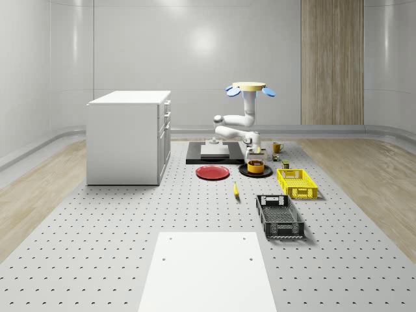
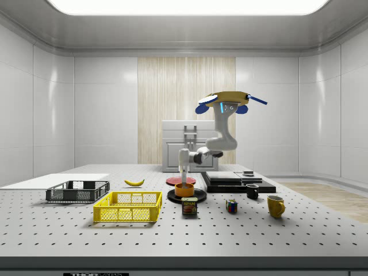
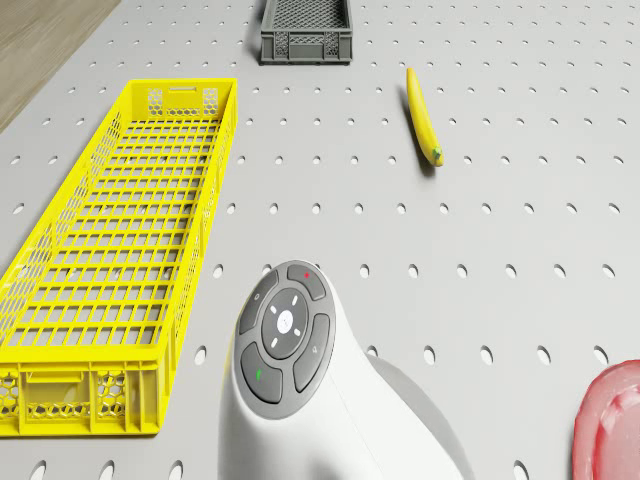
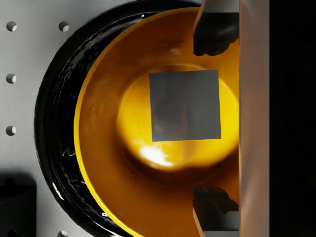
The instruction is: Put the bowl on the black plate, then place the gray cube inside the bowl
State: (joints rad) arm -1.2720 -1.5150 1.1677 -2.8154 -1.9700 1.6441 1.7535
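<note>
Pegboard table [image 1: 117,221] w/ black plate [image 1: 244,171], red plate [image 1: 212,172], banana [image 1: 235,189], 2 crates.

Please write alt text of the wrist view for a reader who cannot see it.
A gray cube lies inside an orange bowl, which sits on a black plate on a perforated table. The claw hangs directly above, its fingers apart on either side of the cube.
</note>
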